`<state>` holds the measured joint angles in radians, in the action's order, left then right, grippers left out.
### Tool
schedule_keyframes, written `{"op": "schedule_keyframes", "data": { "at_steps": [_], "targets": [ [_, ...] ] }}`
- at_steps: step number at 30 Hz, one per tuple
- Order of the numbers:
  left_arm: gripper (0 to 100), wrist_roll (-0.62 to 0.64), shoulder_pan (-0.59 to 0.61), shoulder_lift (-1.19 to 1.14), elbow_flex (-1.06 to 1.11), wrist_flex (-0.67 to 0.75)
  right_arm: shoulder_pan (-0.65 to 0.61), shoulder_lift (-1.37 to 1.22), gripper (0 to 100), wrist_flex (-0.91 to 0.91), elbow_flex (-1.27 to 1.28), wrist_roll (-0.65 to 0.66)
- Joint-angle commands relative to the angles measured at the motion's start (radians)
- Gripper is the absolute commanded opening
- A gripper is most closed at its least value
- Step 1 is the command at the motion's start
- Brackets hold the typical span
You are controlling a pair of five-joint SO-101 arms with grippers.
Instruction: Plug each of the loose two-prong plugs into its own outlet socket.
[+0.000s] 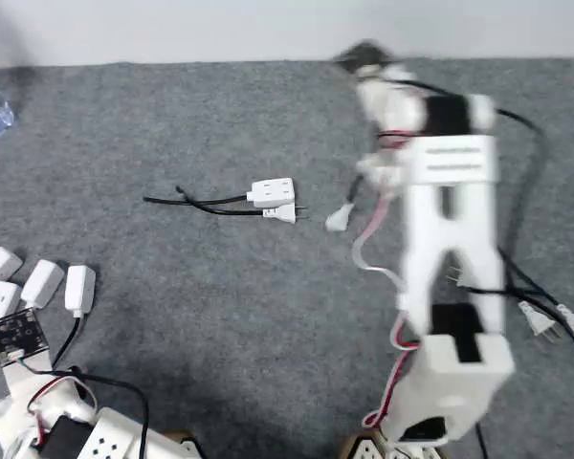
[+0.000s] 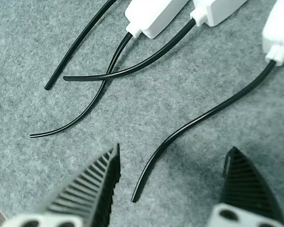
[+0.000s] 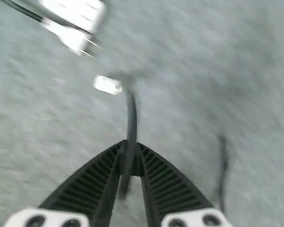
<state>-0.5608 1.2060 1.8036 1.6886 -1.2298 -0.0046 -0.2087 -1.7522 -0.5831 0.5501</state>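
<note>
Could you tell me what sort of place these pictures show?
Probably a robotics test bench: a grey felt-covered table, white robot arms, and short-corded outlet sockets and loose plugs laid out.

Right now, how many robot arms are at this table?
2. The left arm sits at the near-left corner beside white blocks; the right arm stretches across the grey mat, its gripper shut on a plug's cord.

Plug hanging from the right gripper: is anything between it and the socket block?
Nothing visible. Only bare carpet lies between the plug, held by its cord, and the socket block; another plug lies beside the block.
</note>
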Motion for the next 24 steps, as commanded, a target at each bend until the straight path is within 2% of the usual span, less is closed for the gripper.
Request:
{"op": "schedule_keyframes", "data": {
  "at_steps": [1, 5, 9, 13, 16, 20, 24],
  "targets": [
    [33, -0.014, -0.003, 0.012, -0.005, -0.003, 0.232, 0.097, 0.8, -0.042, 0.023, 0.129],
    [33, -0.014, -0.005, 0.012, -0.005, -0.003, 0.412, 0.097, 0.8, -0.041, 0.037, 0.241],
    [33, -0.014, -0.005, 0.012, -0.005, -0.003, 0.43, 0.091, 0.8, -0.042, 0.048, 0.265],
    [33, -0.014, -0.005, 0.012, -0.005, -0.003, 0.309, 0.084, 1.9, -0.042, 0.046, 0.272],
    [33, -0.014, -0.005, 0.012, -0.005, -0.003, 0.156, 0.056, 13.9, -0.041, 0.066, 0.288],
    [33, -0.014, -0.002, 0.012, -0.005, -0.005, -0.025, -0.025, 34.0, -0.041, 0.095, 0.46],
    [33, -0.014, -0.002, 0.011, -0.005, -0.005, -0.13, -0.133, 36.4, -0.012, 0.091, 0.546]
  ]
}}
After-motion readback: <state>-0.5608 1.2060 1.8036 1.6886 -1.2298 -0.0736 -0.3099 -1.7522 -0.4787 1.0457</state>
